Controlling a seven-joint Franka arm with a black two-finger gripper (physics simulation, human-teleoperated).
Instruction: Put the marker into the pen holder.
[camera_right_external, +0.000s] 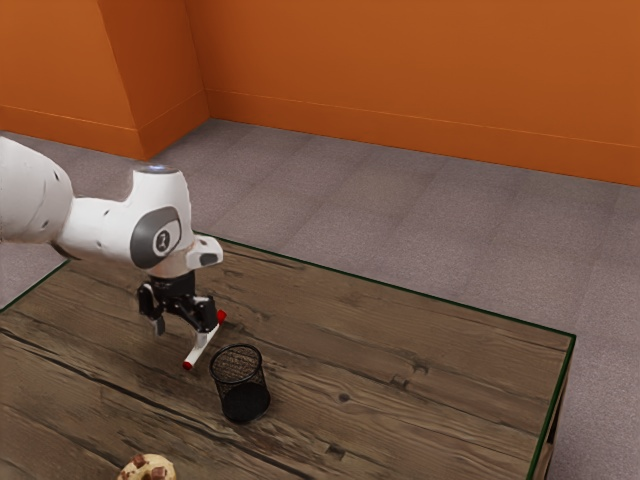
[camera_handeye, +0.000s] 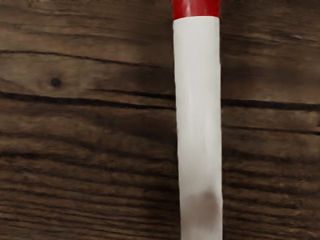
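In the exterior view my black gripper is low over the table, its two fingers spread apart. A white marker with red ends lies beside it; the finger toward the exterior view's right overlaps the marker, and contact there cannot be made out. The wrist view has the marker's white barrel and one red end below my hand, with a dark smudge on the barrel. Close to the marker, the black mesh pen holder stands upright with its mouth up.
A donut with brown pieces sits at the exterior view's lower edge. The wooden table has a dark green edge, with grey floor and orange walls beyond it.
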